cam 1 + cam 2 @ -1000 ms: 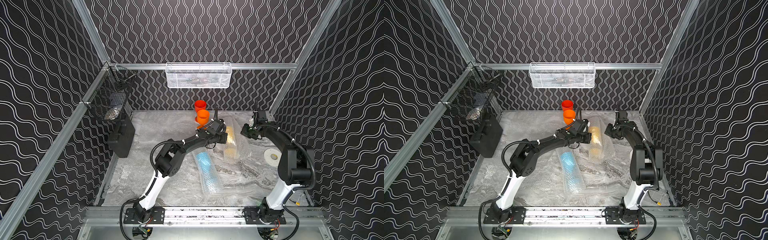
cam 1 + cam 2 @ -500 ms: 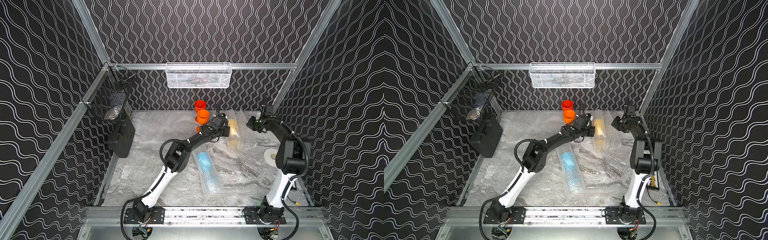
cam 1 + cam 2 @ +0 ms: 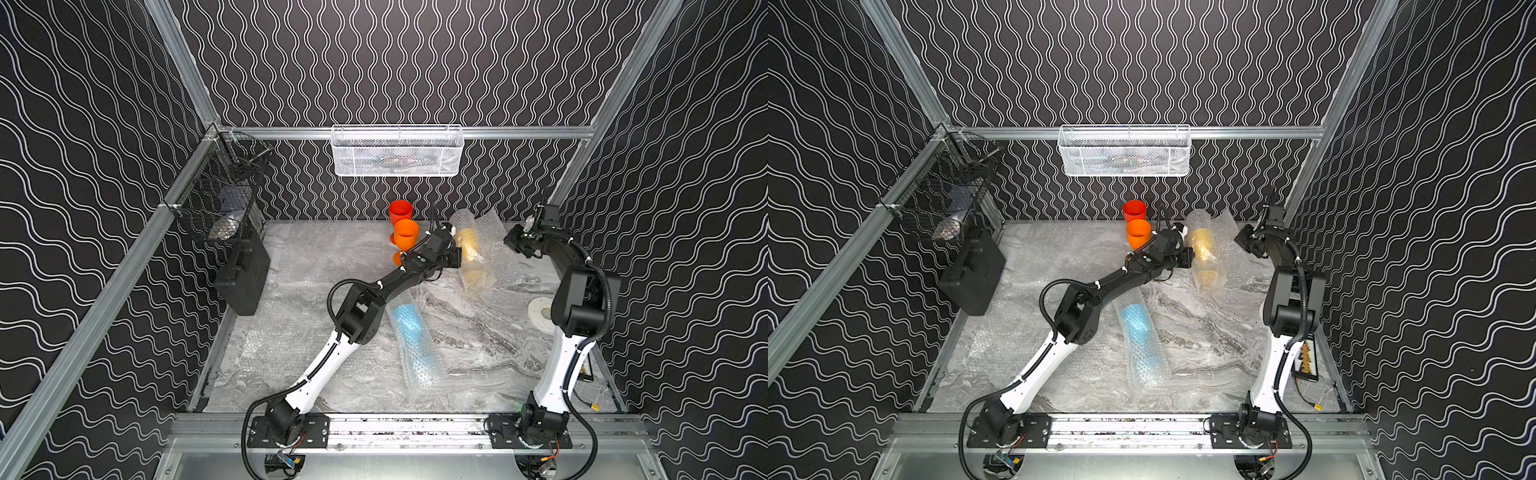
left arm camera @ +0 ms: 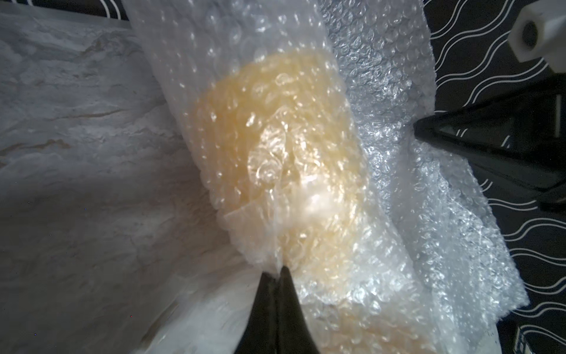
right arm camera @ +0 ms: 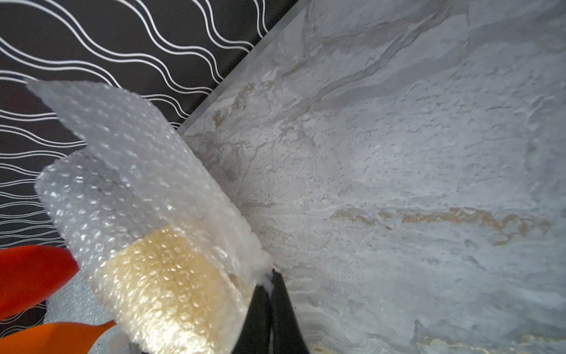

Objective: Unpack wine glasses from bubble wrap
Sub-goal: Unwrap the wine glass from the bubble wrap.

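Observation:
A red wine glass (image 3: 400,210) and an orange one (image 3: 406,237) stand unwrapped at the back of the table, seen in both top views. Just right of them lies a bubble wrap roll with a yellow glass inside (image 3: 469,249), partly unrolled. My left gripper (image 4: 277,271) is shut on the wrap's edge on one side of the yellow bundle (image 4: 275,147). On the far side my right gripper (image 5: 271,275) is shut on another edge of the wrap (image 5: 137,184). A second roll showing light blue (image 3: 1140,332) lies untouched mid-table.
A white wire basket (image 3: 397,151) hangs on the back wall and a black mesh basket (image 3: 216,208) on the left rail. Below it a black case (image 3: 245,278) leans. A white disc (image 3: 540,309) sits by the right arm. Flat bubble wrap sheets (image 3: 332,249) lie on the marble table (image 3: 478,353).
My right gripper has moved right and toward the back wall, drawing the wrap out from the yellow roll. My left arm has stretched further back with its edge of wrap.

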You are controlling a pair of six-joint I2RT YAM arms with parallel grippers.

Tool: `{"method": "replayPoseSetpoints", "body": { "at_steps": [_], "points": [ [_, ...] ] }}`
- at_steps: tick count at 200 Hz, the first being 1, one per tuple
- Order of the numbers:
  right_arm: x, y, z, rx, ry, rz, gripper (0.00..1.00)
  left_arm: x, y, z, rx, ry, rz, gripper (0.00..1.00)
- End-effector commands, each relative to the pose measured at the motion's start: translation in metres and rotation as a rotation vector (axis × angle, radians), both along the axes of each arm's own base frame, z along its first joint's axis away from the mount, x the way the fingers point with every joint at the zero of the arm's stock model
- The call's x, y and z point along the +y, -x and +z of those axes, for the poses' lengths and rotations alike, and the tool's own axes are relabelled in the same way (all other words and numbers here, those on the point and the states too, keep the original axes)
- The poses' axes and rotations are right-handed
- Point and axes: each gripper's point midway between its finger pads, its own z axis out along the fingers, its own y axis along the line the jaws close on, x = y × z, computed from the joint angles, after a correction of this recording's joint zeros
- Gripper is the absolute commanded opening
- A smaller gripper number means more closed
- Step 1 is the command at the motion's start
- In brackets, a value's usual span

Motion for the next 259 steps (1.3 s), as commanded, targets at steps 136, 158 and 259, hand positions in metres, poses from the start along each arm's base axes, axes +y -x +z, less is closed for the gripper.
{"method": "replayPoseSetpoints", "body": {
  "at_steps": [136,158,259],
  "points": [
    [-0.038,-0.017,-0.015,-0.018,-0.061,-0.098,0.02,-0.006,-0.021,0.038,-0.153,0.184,0.071,0.26],
    [-0.042,-0.02,-0.014,-0.022,-0.063,-0.102,0.02,-0.004,-0.016,0.054,-0.169,0.187,0.062,0.36],
    [-0.092,-0.013,-0.029,-0.015,-0.087,-0.191,0.02,0.009,0.018,0.102,-0.172,0.18,-0.001,0.44]
  ]
}}
